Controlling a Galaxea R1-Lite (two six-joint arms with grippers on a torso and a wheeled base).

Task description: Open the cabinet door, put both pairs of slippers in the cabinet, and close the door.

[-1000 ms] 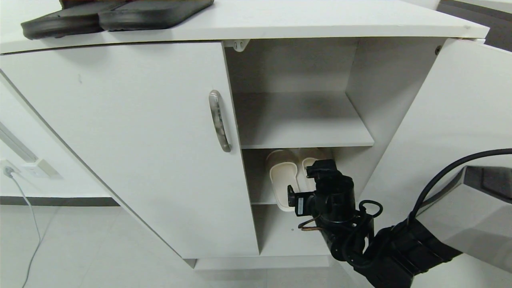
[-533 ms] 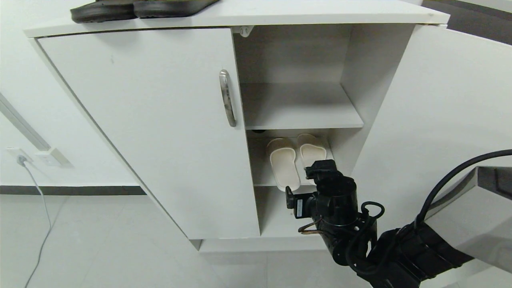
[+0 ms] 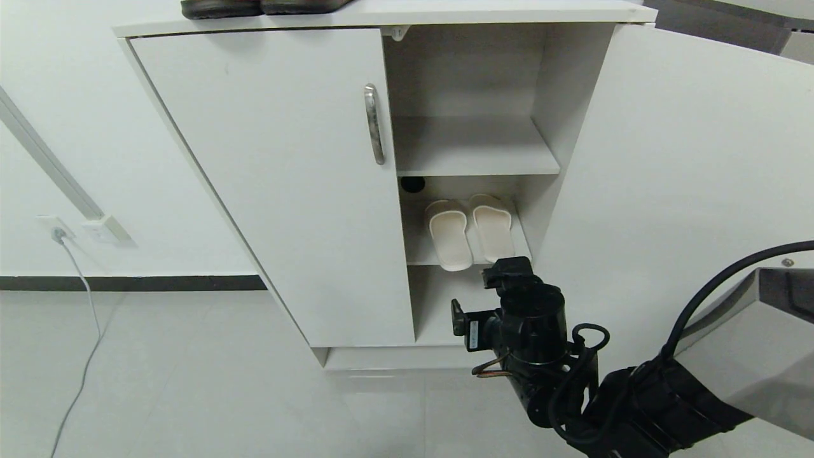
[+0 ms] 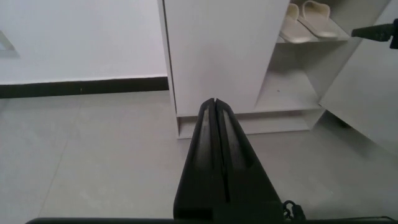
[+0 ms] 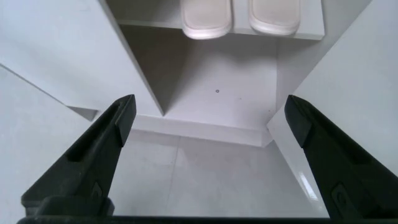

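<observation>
White slippers (image 3: 470, 229) on middle shelf (image 3: 416, 249) (door (image 3: 668, 191) open).

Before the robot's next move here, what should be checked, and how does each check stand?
1. White cabinet's right door swung open: ok.
2. Pair of cream slippers on the middle shelf inside: ok.
3. Pair of black slippers inside the cabinet: not ok; they lie on the cabinet top.
4. Right pincer open and empty, ready to grasp: ok.
5. Left pincer shut, holding nothing: ok.
6. Bare upper shelf free for the second pair: ok.
</observation>
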